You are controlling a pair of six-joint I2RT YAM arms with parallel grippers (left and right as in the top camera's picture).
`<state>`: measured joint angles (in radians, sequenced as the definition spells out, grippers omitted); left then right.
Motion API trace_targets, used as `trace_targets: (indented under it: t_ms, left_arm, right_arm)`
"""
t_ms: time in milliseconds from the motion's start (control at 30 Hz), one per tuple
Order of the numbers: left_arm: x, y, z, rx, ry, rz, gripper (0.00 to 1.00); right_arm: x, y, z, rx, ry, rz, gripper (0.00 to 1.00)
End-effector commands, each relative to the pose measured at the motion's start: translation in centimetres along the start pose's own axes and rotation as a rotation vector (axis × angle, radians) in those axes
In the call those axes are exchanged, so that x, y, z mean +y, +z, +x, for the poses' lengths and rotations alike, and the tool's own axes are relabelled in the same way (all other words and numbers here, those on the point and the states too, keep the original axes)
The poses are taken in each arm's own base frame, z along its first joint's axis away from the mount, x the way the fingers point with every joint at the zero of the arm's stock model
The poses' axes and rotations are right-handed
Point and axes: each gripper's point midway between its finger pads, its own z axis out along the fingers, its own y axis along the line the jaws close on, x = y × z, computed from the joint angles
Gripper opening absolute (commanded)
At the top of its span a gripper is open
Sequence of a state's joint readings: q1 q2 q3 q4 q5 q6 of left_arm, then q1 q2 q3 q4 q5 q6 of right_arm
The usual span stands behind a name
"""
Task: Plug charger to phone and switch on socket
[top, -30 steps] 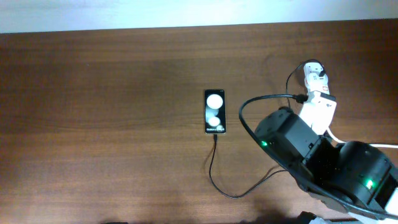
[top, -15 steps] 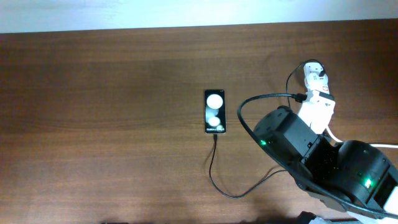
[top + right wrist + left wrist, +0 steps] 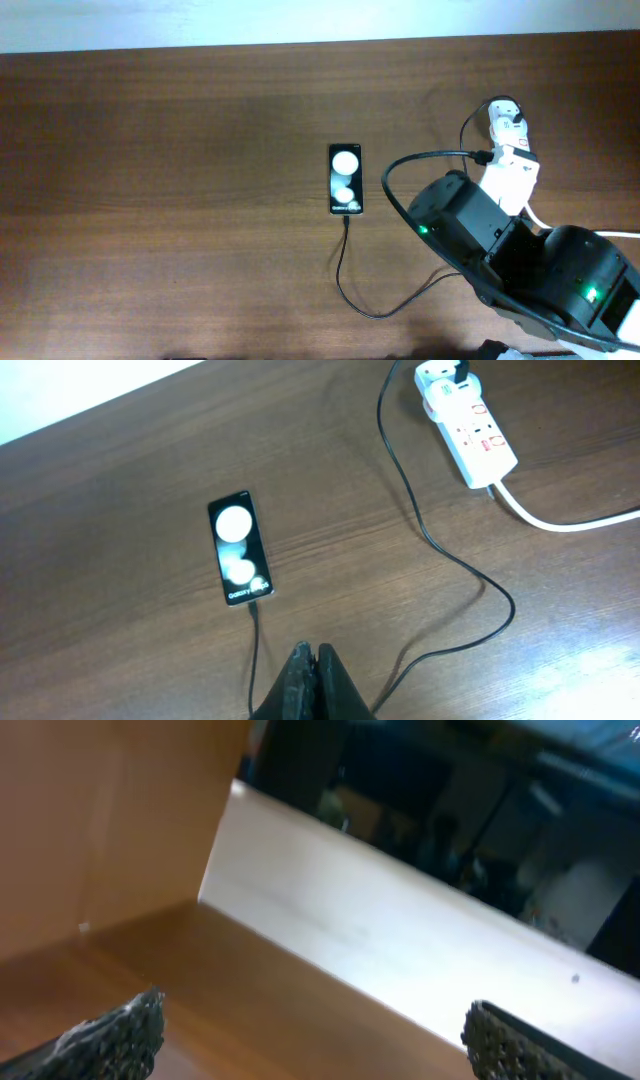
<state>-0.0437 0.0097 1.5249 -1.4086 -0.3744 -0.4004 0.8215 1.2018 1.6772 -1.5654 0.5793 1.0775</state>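
Two grippers show through their wrist cameras. The left gripper (image 3: 312, 1042) has its jaws spread wide with nothing between them. Only its two dark fingertips (image 3: 112, 1036) show at the lower edge of a blurred view of brown and pale panels.

On the wooden table (image 3: 150, 200), the phone (image 3: 345, 179) lies flat near the centre, face up, with its long axis running 12 to 6 o'clock. The charger (image 3: 342, 268) meets the phone's 6 o'clock edge with its connector tip. Whether the tip is fully seated cannot be told. From there the cable drops toward 6 o'clock, bends toward 3 o'clock, and passes under the right arm (image 3: 520, 270). It then arcs up to a dark plug at the 12 o'clock end of the socket (image 3: 508, 150).

The socket lies at about 3 o'clock from the phone, well apart from it. Its red switches (image 3: 480, 426) face up, and its white cord (image 3: 570, 520) leaves toward 4 o'clock.

The right gripper (image 3: 312, 678) has its fingers pressed together, holding nothing. It hangs above the table at about 3 o'clock of the phone, near the cable.
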Motion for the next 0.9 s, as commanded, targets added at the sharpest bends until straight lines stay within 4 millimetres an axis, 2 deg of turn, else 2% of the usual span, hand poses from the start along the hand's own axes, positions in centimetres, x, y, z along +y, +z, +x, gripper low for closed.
trace_targets:
  t_ms: [0, 100, 167, 200, 300, 433, 533, 700, 800, 867]
  left_arm:
    - [-0.8, 4.6, 2.6, 0.066, -0.056, -0.037, 0.99]
    - [-1.6, 9.6, 5.6, 0.111, -0.037, -0.055, 0.99]
    - [-2.0, 12.1, 7.3, 0.12, -0.033, -0.059, 0.99]
    - [-2.7, 13.9, 9.1, 0.143, -0.032, -0.031, 0.99]
    - [-3.6, 16.4, 11.6, 0.163, -0.035, 0.008, 0.99]
    - [-3.5, 20.6, 16.6, 0.163, -0.038, 0.022, 0.99]
    - [-3.8, 22.3, 20.0, 0.18, -0.043, 0.075, 0.99]
    - [-3.2, 24.2, 25.1, 0.173, -0.053, 0.115, 0.99]
    - [-2.6, 24.6, 27.7, 0.18, -0.049, 0.133, 0.99]
    - [-3.5, 24.3, 28.4, 0.212, 0.023, 0.197, 0.99]
  right_arm:
    - [-0.5, -0.1, -0.2, -0.007, -0.001, 0.019, 0.04]
    - [-1.1, -0.1, 0.1, 0.002, -0.017, 0.042, 0.04]
    - [-1.1, -0.1, 0.1, 0.003, -0.018, 0.044, 0.04]
    - [-1.1, -0.1, 0.1, 0.003, -0.018, 0.044, 0.04]
    - [-1.1, -0.1, 0.1, 0.003, -0.019, 0.045, 0.04]
    - [-1.2, -0.1, 0.1, 0.004, -0.019, 0.046, 0.04]
    - [-1.5, -0.2, 0.3, 0.012, -0.03, 0.06, 0.04]
    - [-1.7, -0.2, 0.3, 0.014, -0.034, 0.065, 0.04]
    - [-1.7, -0.2, 0.4, 0.015, -0.035, 0.067, 0.04]
    - [-1.8, -0.2, 0.4, 0.017, -0.037, 0.069, 0.04]
